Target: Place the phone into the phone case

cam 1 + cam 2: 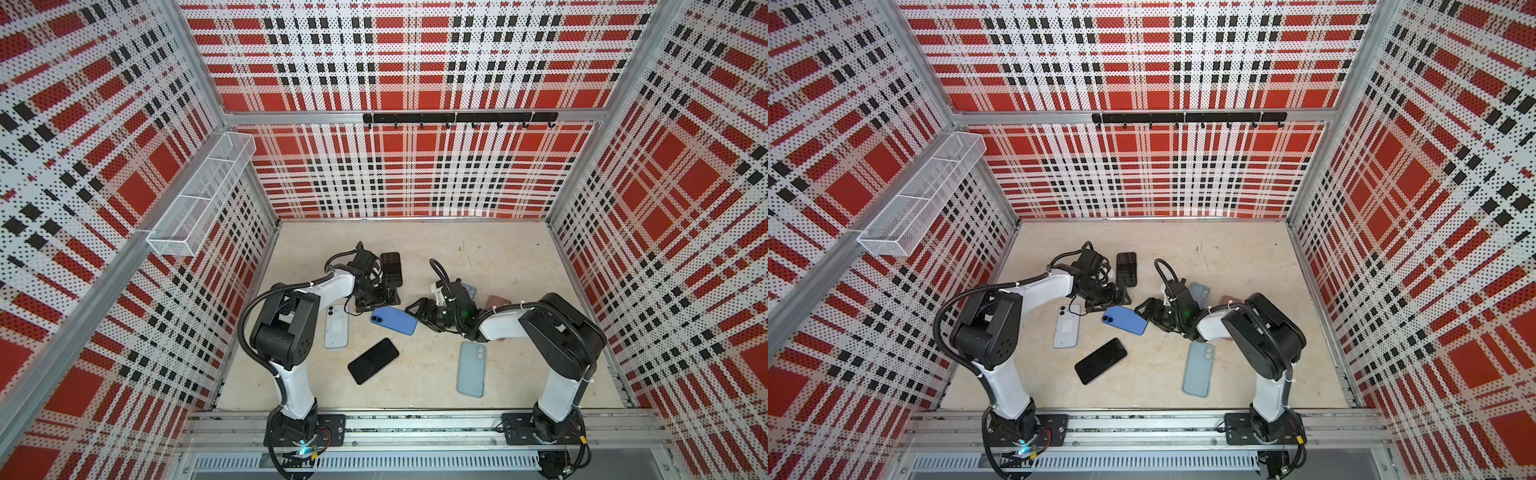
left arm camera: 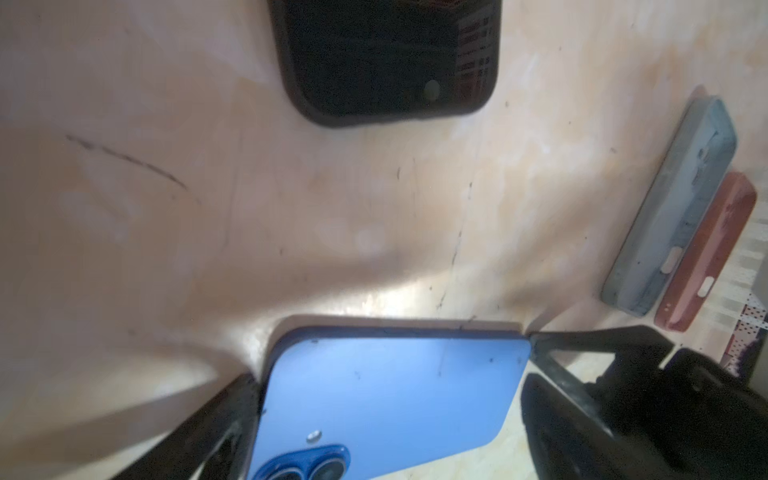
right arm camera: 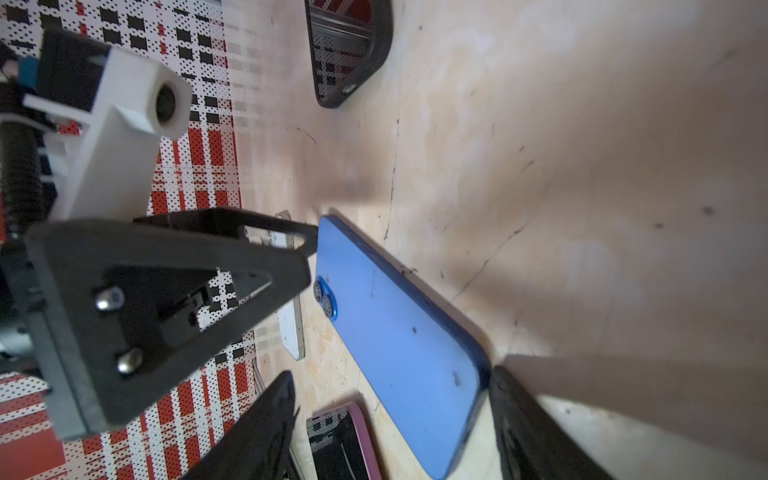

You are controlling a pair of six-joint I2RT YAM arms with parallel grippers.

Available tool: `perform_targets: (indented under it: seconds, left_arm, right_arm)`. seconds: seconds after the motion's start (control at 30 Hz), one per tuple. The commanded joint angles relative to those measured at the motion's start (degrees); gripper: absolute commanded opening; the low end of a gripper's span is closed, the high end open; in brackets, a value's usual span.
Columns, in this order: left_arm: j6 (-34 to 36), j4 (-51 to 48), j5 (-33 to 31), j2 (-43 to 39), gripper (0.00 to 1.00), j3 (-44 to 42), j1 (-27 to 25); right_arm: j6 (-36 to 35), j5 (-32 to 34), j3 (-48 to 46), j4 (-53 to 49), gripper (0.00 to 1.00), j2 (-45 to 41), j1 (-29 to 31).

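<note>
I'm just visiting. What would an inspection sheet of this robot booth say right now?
Surface: pale board, scuffed.
Job's things: blue phone face down; black case beyond it.
Clutter: white phone, screen-up phone, pale blue case, grey case, reddish case.
Grippers: left pincer and right pincer open, at opposite ends of the blue phone.
Cables: black hose along each arm.
Surroundings: plaid walls, mesh basket, hook rail.

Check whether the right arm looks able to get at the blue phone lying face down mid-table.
Probably yes. The right tool stands open around one short end of the flat blue phone, nothing lying between them. The left tool stands open at the camera end, which may crowd a lift.
</note>
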Motion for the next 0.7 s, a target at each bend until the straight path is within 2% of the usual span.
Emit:
perform_targets:
  seconds: [0.0, 0.2, 0.5, 0.67]
  left_arm:
    - [-4.53, 0.74, 4.13, -2.52, 1.0, -2.59, -3.55]
    - [-10.11, 7.26, 7.11, -5.71, 1.0, -5.74, -4.65]
    - [-12.64, 10.74, 7.6, -11.64, 1.0, -9.27, -3.39]
    - [-13.04, 11.73, 7.98, -14.19, 1.0, -12.6, -2.6]
  right_arm:
    - [0.18, 0.05, -1.73, 2.8, 0.75, 0.74, -0.78]
    - [-2.46, -0.67, -2.16, 0.36, 0.75, -1.46, -3.9]
    - [-14.89, 5.52, 0.41, -22.09, 0.76, -13.1, -4.28]
    - [-17.57, 5.55, 0.62, -27.42, 0.77, -15.76, -4.25]
